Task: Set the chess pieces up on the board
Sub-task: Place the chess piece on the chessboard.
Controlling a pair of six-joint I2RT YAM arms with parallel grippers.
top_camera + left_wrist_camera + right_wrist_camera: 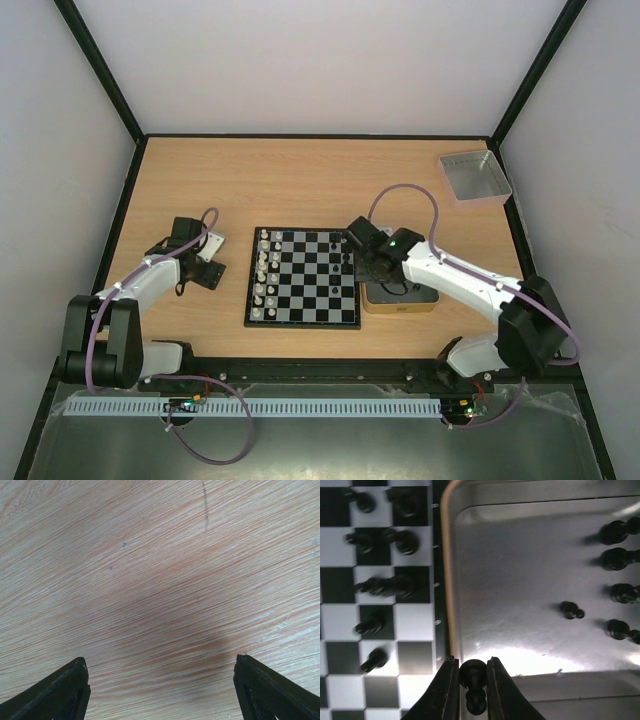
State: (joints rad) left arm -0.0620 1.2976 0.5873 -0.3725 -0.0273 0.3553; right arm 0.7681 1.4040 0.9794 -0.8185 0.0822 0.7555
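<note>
Black pawn [473, 689]: the right gripper [472, 661] is pinching it between both fingers. Its long axis is running in line with the fingers. The wider end is pointing away from the wrist camera and the small knob is pointing back toward it. It is hanging over the corner of the gold-rimmed tin [445, 575], just beside the board [340, 630].

Other black pieces [620, 555] are sitting along the tin's far side, with one pawn [571, 610] apart from them. More black pieces [400, 540] are occupying the board squares nearest the tin. The whitish pieces [262, 275] are filling the board's opposite edge in two files.

Left gripper [161, 666]: jaws are standing wide with nothing between them, over bare wooden table [160, 570], left of the board.
</note>
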